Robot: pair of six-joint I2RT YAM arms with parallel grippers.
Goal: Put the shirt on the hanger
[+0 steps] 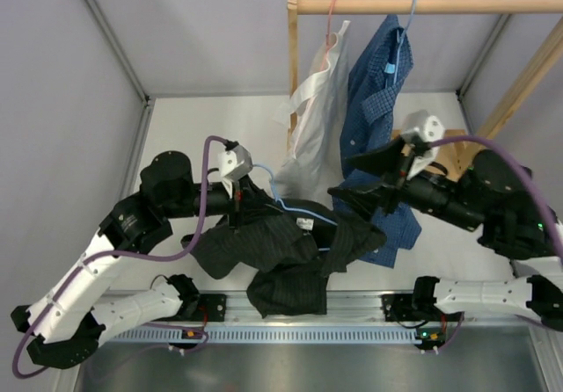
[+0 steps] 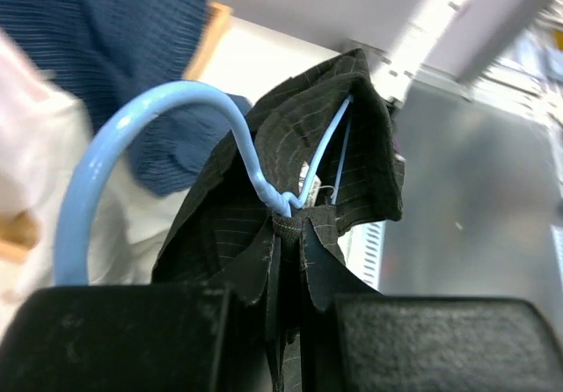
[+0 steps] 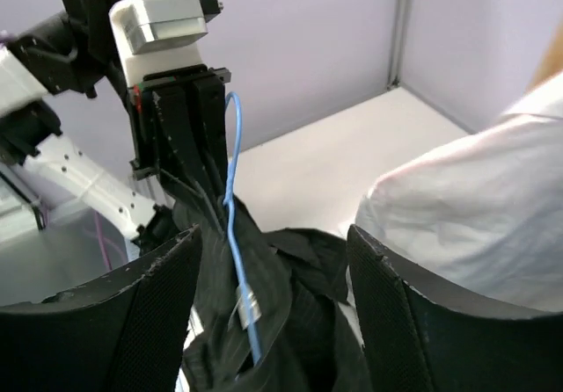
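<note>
Dark shirt (image 1: 281, 260) bunched over the blue wire hanger (image 1: 303, 210)
It droops below the left claw (image 2: 286, 322), clamped on collar fabric beside the hanger's neck; right claw (image 3: 273, 238) gapes wide, shirt and hanger just ahead of it.

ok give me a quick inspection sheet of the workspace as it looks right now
surface: white table, no stains seen.
job's things: dark shirt bunched up, light-blue hanger threaded into it, hook sticking out at the collar.
clutter: white shirt and blue checked shirt hanging on the wooden rail.
grippers: left gripper shut on the dark shirt just below the hanger's neck; right gripper open, just short of the hanger wire, gripping nothing.
cables: purple cable running along each arm.
surroundings: plain grey walls; nothing else seen.
</note>
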